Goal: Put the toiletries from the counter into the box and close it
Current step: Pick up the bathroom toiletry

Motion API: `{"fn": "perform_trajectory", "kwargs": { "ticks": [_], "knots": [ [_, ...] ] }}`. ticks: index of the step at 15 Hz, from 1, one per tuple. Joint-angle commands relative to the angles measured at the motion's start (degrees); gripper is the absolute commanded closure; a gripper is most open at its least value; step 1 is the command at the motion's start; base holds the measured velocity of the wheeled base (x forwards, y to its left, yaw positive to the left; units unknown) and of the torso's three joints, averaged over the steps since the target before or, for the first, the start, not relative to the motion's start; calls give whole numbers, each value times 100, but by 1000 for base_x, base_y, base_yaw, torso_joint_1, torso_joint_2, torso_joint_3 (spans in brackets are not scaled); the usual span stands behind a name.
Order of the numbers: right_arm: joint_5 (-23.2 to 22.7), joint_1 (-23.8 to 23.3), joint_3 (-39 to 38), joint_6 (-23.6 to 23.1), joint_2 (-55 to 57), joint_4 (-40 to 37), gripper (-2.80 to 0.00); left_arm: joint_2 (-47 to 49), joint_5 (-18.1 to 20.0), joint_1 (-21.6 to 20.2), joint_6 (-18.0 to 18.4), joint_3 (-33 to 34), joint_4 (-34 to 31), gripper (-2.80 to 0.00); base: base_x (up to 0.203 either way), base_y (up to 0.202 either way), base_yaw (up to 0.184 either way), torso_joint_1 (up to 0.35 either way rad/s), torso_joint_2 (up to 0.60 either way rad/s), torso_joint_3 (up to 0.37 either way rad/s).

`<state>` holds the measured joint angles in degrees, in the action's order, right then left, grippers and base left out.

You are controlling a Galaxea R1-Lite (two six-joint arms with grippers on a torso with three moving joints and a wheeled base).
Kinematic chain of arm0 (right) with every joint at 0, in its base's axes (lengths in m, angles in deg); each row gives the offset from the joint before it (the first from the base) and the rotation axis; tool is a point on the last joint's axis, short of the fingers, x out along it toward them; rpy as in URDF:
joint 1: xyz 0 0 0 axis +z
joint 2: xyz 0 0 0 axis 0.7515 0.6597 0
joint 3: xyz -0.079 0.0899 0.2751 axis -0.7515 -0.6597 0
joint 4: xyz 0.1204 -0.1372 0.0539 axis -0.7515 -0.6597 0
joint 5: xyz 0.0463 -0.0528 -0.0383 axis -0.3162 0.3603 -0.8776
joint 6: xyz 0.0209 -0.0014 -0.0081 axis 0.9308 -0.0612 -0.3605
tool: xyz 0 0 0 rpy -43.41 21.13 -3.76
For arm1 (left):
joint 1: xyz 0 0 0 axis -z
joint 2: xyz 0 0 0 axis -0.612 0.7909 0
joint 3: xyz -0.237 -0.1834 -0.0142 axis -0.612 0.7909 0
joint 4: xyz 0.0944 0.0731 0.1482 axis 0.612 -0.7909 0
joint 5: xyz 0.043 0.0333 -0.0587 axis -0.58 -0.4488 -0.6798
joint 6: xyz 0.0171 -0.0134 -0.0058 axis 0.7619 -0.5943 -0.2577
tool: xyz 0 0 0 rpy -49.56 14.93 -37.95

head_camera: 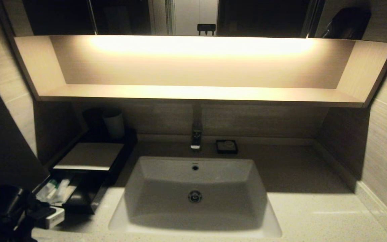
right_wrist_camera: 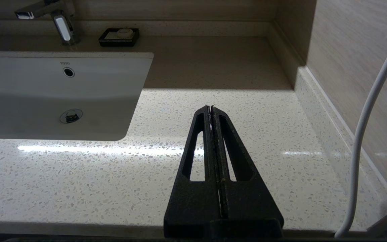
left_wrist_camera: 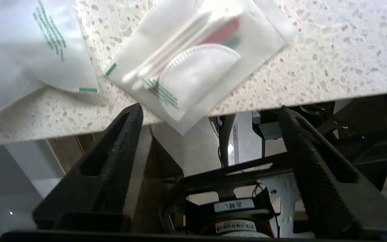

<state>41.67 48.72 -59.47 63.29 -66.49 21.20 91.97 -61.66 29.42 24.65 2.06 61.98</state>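
Note:
My left gripper (left_wrist_camera: 211, 112) is open at the counter's front edge, nothing between its fingers. Just beyond its tips lie two of the toiletries on the speckled counter (left_wrist_camera: 314, 60). One is a clear sachet (left_wrist_camera: 193, 64) with a round cotton pad and swabs, one corner hanging over the edge. The other is a white sachet with green stripes (left_wrist_camera: 29, 50). In the head view the black box (head_camera: 89, 158) stands left of the basin. Its drawer (head_camera: 82, 198) is pulled out with small toiletries (head_camera: 54, 190) inside. My right gripper (right_wrist_camera: 211, 108) is shut and empty, in front of the counter, right of the basin.
The white basin (head_camera: 195, 195) is sunk into the middle of the counter, with a faucet (head_camera: 196, 137) behind it. A small black soap dish (head_camera: 226, 146) sits at the back and a pale cup (head_camera: 114, 124) behind the box. A white cable (right_wrist_camera: 368, 117) hangs by the right wall.

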Motion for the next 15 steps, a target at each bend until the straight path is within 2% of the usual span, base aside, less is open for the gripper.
{"fn": "perform_trajectory", "kwargs": {
  "ticks": [1,11,15],
  "knots": [
    [0,0,-1,1,0,0,0,248,6,-4,11,7,111,-280,0,0,0,0,0,0],
    [0,0,-1,1,0,0,0,365,23,14,11,6,270,-280,0,0,0,0,0,0],
    [0,0,-1,1,0,0,0,356,23,160,-7,15,270,-280,0,0,0,0,0,0]
  ]
}}
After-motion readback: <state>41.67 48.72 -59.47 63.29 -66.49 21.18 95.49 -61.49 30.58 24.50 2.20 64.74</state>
